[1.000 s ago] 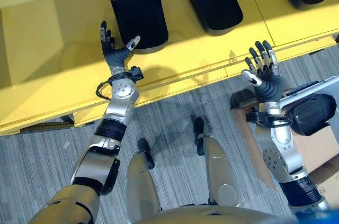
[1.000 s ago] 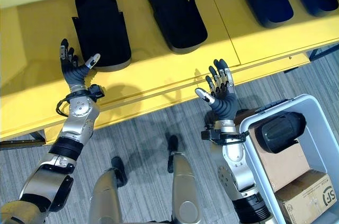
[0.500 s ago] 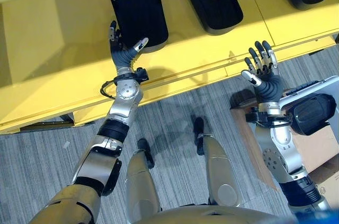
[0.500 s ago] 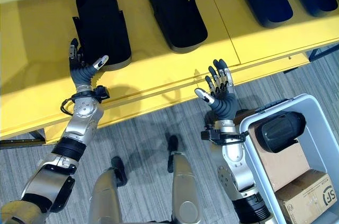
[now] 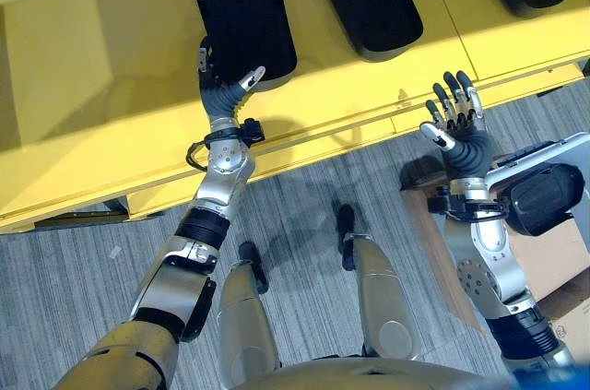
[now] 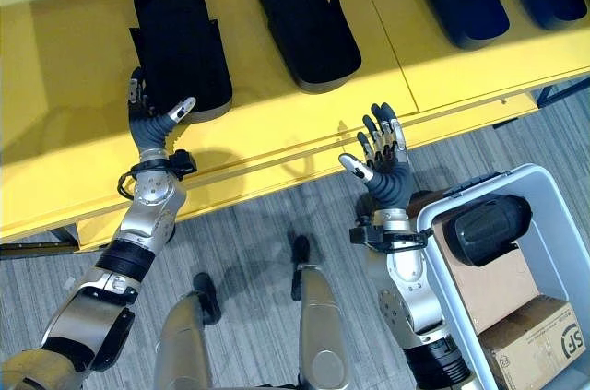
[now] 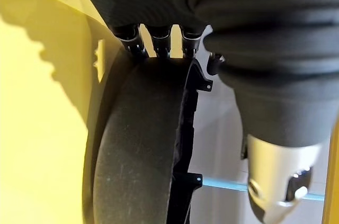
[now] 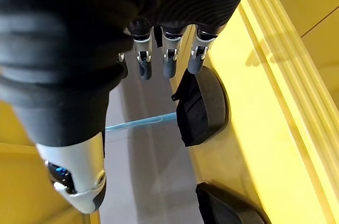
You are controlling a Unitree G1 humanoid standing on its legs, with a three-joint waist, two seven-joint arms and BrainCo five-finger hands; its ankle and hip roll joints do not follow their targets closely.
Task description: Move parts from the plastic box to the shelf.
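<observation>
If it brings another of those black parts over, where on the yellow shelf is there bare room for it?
The widest bare patch on the yellow shelf lies left of the leftmost black part, beyond the left hand touching it. A bare strip runs along the front edge, by the open right hand. Further right the parts sit crowded in a row.

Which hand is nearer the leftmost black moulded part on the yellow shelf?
Left. The left hand is at the leftmost black moulded part, fingers against its near end. The right hand hovers open off the yellow shelf front edge.
</observation>
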